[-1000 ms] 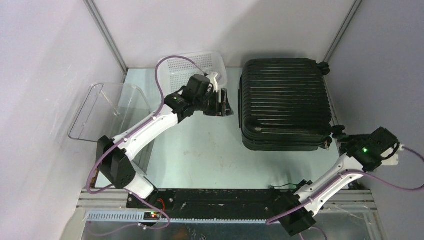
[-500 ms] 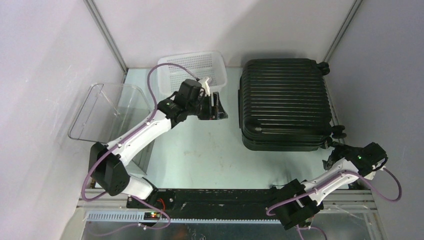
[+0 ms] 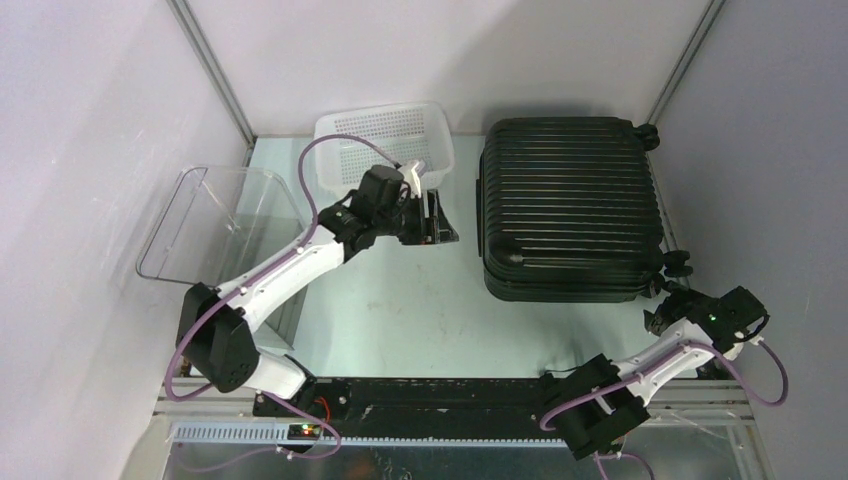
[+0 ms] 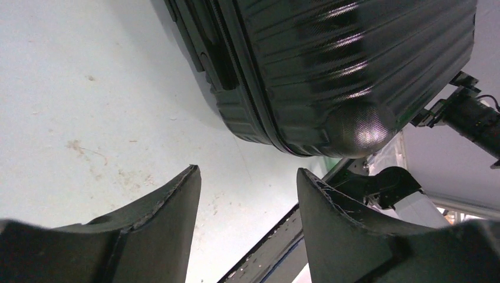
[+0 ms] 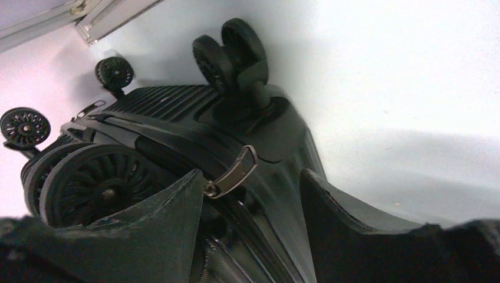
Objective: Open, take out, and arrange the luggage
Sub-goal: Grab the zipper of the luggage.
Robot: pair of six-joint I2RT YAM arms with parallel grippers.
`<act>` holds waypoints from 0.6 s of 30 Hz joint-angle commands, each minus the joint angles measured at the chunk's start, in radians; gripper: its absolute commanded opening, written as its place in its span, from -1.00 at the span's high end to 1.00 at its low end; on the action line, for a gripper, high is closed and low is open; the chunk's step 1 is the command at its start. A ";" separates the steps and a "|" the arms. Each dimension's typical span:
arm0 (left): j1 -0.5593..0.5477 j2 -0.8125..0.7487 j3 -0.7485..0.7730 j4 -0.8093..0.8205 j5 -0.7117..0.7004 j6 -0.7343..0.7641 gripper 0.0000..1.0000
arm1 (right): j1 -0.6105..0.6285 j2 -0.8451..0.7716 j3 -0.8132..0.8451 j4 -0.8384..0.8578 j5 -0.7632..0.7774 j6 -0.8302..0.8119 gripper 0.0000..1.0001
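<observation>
Two arms show in the top view. The luggage (image 3: 570,205) lies flat and shut on the far right of the table (image 3: 420,300), ribbed shell up, wheels toward the right wall. The left gripper (image 3: 440,215) hangs just left of the suitcase, near a white perforated basket (image 3: 385,125); a clear plastic bin (image 3: 215,215) sits far left. The right gripper (image 3: 658,318) is at the suitcase's near right corner, beside a wheel.

Left wrist view: the left gripper (image 4: 247,171) has its fingers spread with nothing between them, over bare table (image 4: 88,88). The luggage (image 4: 330,59) is ahead and apart from the fingers, rounded corner and zip seam showing.

Right wrist view: the right gripper (image 5: 250,173) has its jaws apart and points at the luggage (image 5: 177,118) corner. A metal zipper pull (image 5: 233,172) sits in the gap, close to one finger; contact can't be told. A twin wheel (image 5: 233,47) sits above and a big spoked wheel (image 5: 88,183) at left.
</observation>
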State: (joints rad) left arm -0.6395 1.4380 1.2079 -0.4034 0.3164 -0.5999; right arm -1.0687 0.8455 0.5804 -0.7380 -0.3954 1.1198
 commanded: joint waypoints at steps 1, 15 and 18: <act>-0.031 -0.039 -0.090 0.141 0.080 -0.087 -0.29 | 0.074 0.007 0.003 0.123 0.017 0.096 -0.26; -0.136 -0.033 -0.200 0.331 -0.020 -0.195 -0.34 | 0.116 0.068 -0.015 0.192 0.068 0.146 0.42; -0.106 -0.024 -0.227 0.377 -0.041 -0.293 -0.33 | 0.110 0.083 -0.016 0.197 0.068 0.136 0.67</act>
State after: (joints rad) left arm -0.7834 1.4311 0.9905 -0.1287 0.3237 -0.7589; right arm -0.9501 0.9066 0.5743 -0.5568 -0.3576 1.2613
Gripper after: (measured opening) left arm 0.667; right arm 0.229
